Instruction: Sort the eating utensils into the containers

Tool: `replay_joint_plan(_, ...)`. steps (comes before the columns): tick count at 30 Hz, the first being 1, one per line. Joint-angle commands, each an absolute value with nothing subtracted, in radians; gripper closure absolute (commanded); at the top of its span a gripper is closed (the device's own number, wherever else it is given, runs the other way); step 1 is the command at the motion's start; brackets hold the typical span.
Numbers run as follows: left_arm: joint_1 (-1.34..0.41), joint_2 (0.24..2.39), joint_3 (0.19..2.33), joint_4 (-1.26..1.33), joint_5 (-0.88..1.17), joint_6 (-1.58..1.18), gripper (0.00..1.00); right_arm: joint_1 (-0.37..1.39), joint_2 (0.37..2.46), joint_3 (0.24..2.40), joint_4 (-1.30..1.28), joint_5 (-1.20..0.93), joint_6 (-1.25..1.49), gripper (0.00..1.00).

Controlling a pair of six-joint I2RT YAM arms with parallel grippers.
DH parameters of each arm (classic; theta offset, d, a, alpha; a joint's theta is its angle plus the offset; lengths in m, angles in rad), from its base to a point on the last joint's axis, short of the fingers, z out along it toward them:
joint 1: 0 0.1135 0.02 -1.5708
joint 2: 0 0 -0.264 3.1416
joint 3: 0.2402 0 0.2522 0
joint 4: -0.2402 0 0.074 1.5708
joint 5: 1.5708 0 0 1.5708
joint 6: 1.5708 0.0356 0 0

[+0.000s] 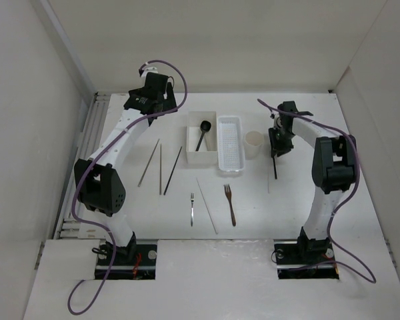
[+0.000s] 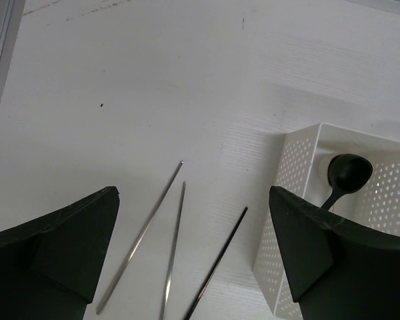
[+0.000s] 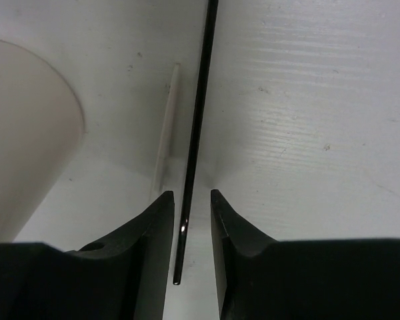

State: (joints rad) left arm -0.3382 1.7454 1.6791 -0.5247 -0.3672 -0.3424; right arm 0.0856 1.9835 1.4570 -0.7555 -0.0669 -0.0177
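My right gripper (image 1: 275, 148) (image 3: 191, 195) is low over the table just right of the small cream cup (image 1: 253, 143) (image 3: 27, 133). Its jaws stand narrowly open astride the near end of a black chopstick (image 1: 275, 165) (image 3: 199, 107), with a gap on both sides. A pale chopstick (image 3: 167, 120) lies beside it. My left gripper (image 1: 153, 100) (image 2: 193, 200) is wide open and empty, above the far ends of three chopsticks (image 1: 161, 168) (image 2: 175, 233). The black spoon (image 1: 201, 133) (image 2: 349, 175) lies in the white square box (image 1: 191, 137) (image 2: 297, 167). The oblong basket (image 1: 231, 165) looks empty.
A small silver fork (image 1: 193, 208), a pale chopstick (image 1: 207, 203) and a dark brown fork (image 1: 230, 203) lie on the near middle of the table. The other pale chopstick (image 1: 267, 179) lies right of the basket. White walls close in the table on three sides.
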Motion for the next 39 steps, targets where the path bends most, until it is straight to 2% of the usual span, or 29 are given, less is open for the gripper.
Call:
replay_joint_plan(1, -0.333, 1.689, 1.678, -0.517, -0.379, -0.344, 0.05, 0.092, 1.996, 1.445, -0.735, -0.038, -0.003, 0.66)
replay_joint_plan(11, -0.333, 1.689, 1.669, -0.517, -0.379, -0.344, 0.05, 0.132, 2.025, 1.436, -0.723, 0.048, 0.066, 0.68)
replay_joint_plan(13, -0.333, 1.68, 1.669, -0.517, -0.39, -0.344, 0.05, 0.132, 2.025, 1.436, -0.723, 0.048, 0.078, 0.73)
replay_joint_plan(14, -0.333, 1.68, 1.669, -0.517, -0.39, -0.344, 0.05, 0.132, 2.035, 1.445, -0.733, 0.057, 0.078, 0.84)
replay_joint_plan(15, -0.333, 1.68, 1.669, -0.517, -0.39, -0.344, 0.05, 0.132, 2.036, 1.454, -0.744, 0.057, 0.078, 0.92)
replay_joint_plan(16, -0.333, 1.68, 1.669, -0.508, -0.39, -0.344, 0.05, 0.132, 2.036, 1.454, -0.744, 0.057, 0.089, 0.98)
replay_joint_plan(17, -0.333, 1.68, 1.669, -0.508, -0.39, -0.344, 0.05, 0.132, 2.036, 1.454, -0.744, 0.057, 0.089, 1.0)
replay_joint_plan(25, -0.333, 1.68, 1.66, -0.508, -0.399, -0.344, 0.05, 0.132, 1.979, 1.431, -0.733, 0.162, 0.115, 1.0)
replay_joint_plan(31, -0.333, 1.68, 1.66, -0.508, -0.399, -0.334, 0.05, 0.132, 1.884, 1.445, -0.713, 0.182, 0.115, 1.0)
replay_joint_plan(39, -0.333, 1.68, 1.66, -0.508, -0.408, -0.334, 0.05, 0.121, 1.875, 1.512, -0.755, 0.183, 0.115, 1.0)
